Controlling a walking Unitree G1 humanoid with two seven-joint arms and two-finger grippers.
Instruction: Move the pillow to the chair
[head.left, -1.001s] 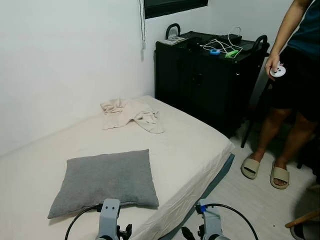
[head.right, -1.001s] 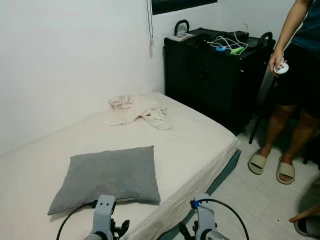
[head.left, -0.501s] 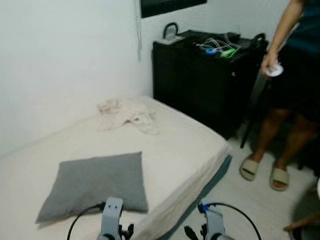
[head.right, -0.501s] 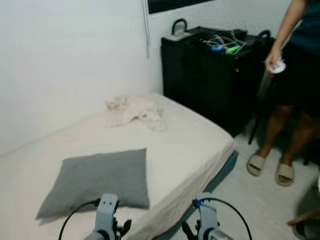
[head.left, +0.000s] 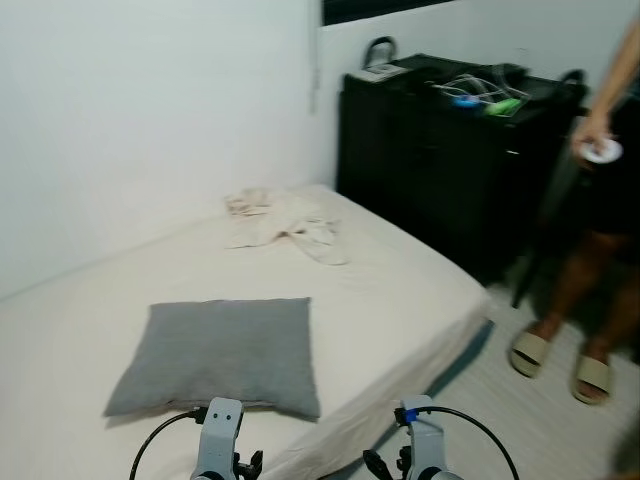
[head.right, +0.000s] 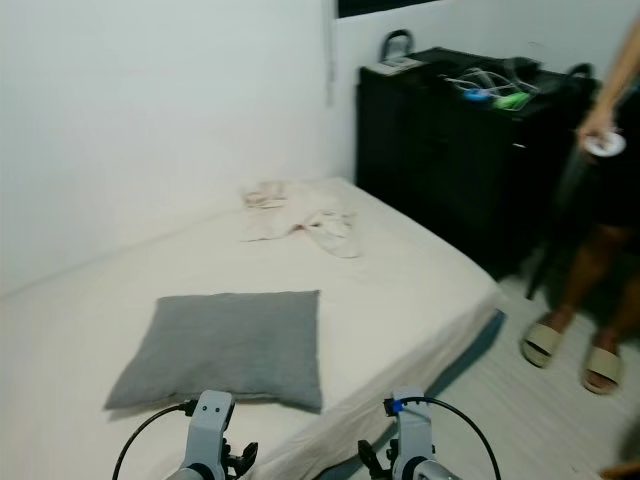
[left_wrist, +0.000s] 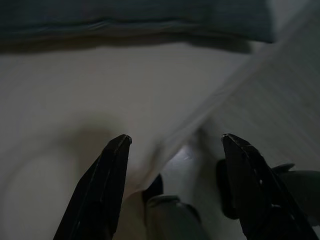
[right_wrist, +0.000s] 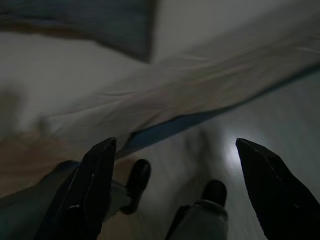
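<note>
Cream-sheeted bed lies ahead of you, with the flat grey fabric pillow resting near its front edge, untouched. You're at the approach step, I judge. Left pincer and right pincer hang low, fingers apart, empty. Next, reach forward and grip the pillow's near hem
</note>
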